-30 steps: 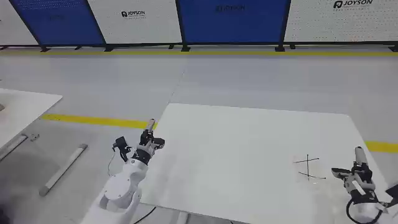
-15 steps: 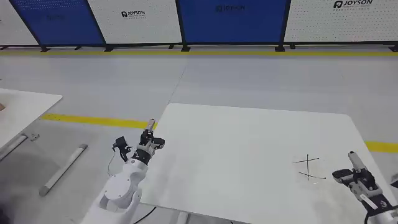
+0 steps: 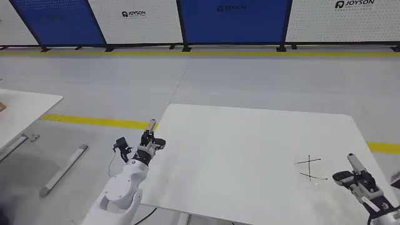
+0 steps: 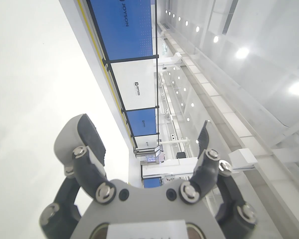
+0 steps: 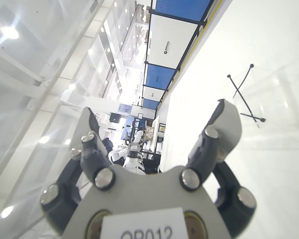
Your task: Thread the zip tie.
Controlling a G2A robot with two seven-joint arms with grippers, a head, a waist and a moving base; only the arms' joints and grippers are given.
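We see thin black plastic zip ties (image 3: 310, 167) (image 5: 241, 93) lying crossed on the flat white desk (image 3: 250, 144), just beside our right end effector (image 3: 345, 167) (image 5: 155, 111), toward the desk's middle. Its fingers (image 5: 224, 115) are wide apart, holding nothing. Our left end effector (image 3: 154, 134) (image 4: 144, 125), also apart, is far off.

The zip ties (image 5: 237, 90) are black and the tabletop (image 3: 250, 156) plain white. The left end effector (image 4: 146, 125) and right end effector (image 5: 155, 108) are pale grey with black ridged pads. Beyond the tabletop, dotted panels (image 3: 234, 9) alternate blue and white behind a yellow floor line (image 3: 94, 121).
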